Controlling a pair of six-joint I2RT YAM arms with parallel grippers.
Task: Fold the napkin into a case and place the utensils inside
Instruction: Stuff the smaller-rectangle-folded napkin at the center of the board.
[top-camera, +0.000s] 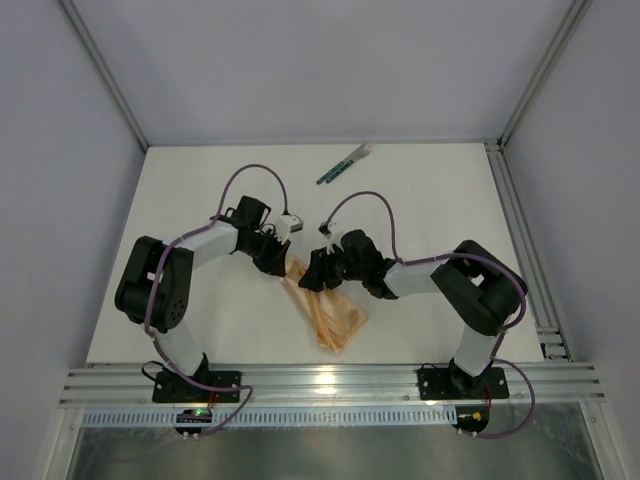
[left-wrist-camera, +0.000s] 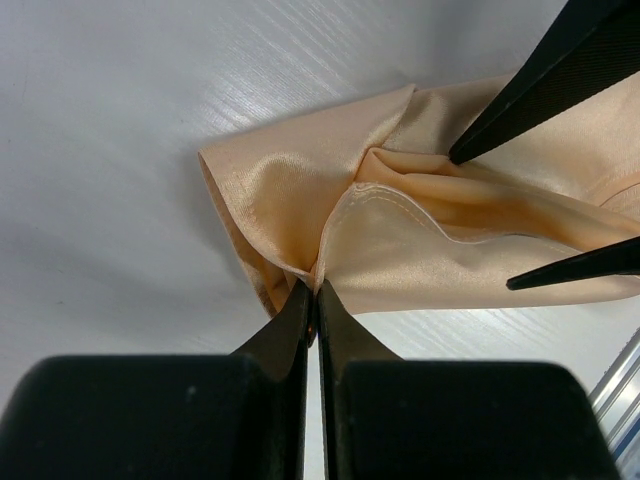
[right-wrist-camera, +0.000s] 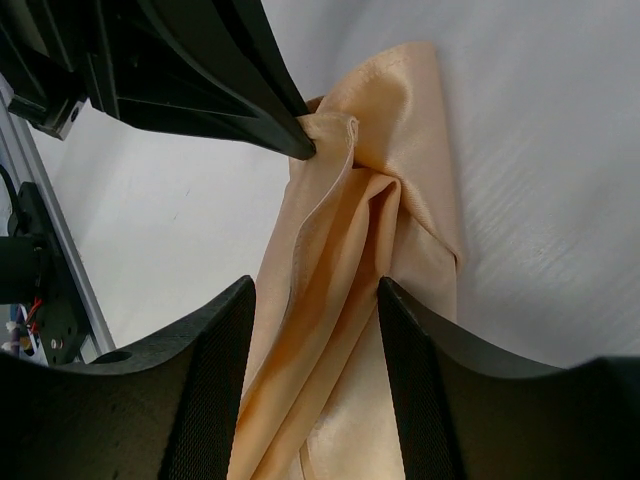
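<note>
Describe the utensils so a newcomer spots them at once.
On the white table, look toward the far edge, just right of centre. The utensils lie there as a slim diagonal bundle, alone. Dark green handles and pale ends set them apart from the crumpled peach napkin nearer the front.

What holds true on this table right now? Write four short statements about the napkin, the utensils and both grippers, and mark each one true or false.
1. The left gripper is shut, pinching a fold of the napkin. True.
2. The utensils are tucked inside the napkin. False: they lie bare on the table, near its far edge and well apart from the cloth.
3. The right gripper has its jaws open, with napkin cloth running between its fingers. True.
4. The napkin lies spread flat as a full square. False: it is folded and bunched into a narrow, wrinkled strip between the two grippers.
</note>
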